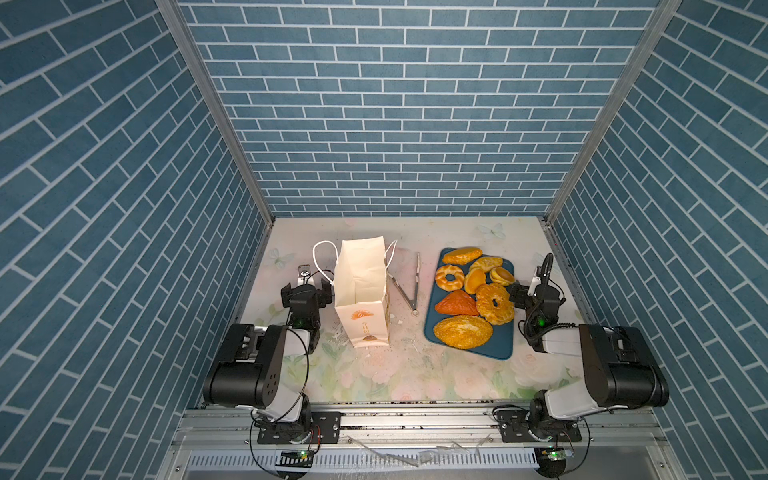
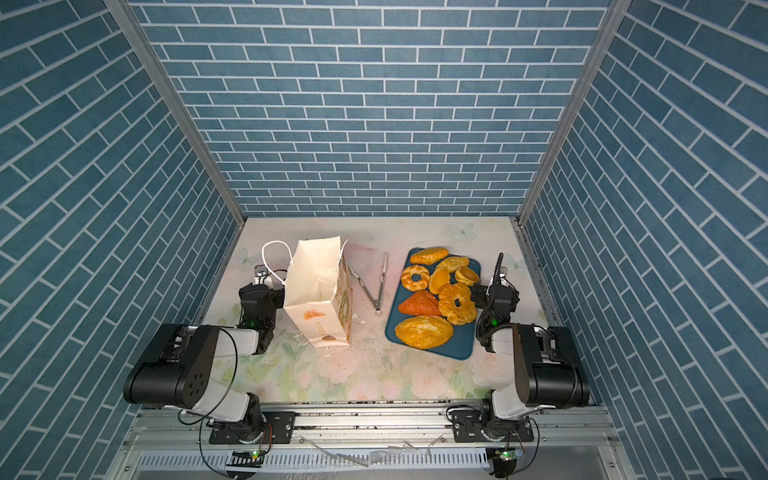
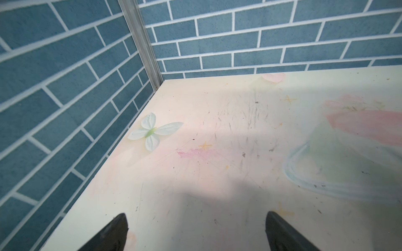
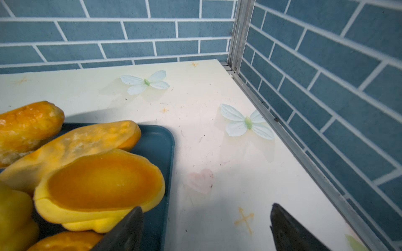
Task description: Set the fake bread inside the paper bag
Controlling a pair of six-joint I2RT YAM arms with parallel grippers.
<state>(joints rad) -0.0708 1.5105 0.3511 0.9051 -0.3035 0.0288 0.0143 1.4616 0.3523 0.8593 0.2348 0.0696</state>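
The fake bread lies heaped on a dark blue tray point(image 1: 498, 351) point(image 2: 461, 351) right of centre in both top views: a big ring point(image 1: 494, 303) point(image 2: 457, 303), a reddish triangle point(image 1: 456, 303), a seeded loaf point(image 1: 462, 331) and smaller buns. The paper bag point(image 1: 361, 291) point(image 2: 318, 286) stands upright and open-mouthed left of centre. My left gripper point(image 1: 307, 286) point(image 3: 195, 214) is open beside the bag's left side, over bare table. My right gripper point(image 1: 536, 286) point(image 4: 206, 206) is open at the tray's right edge. One finger is beside a small flat-faced bun point(image 4: 102, 180); nothing sits between the fingers.
Metal tongs point(image 1: 409, 286) point(image 2: 376, 282) lie on the table between the bag and the tray. The bag's white cord handle point(image 1: 322, 257) loops out near my left gripper. Blue brick walls close the table on three sides. Butterflies are printed on the table top near the walls.
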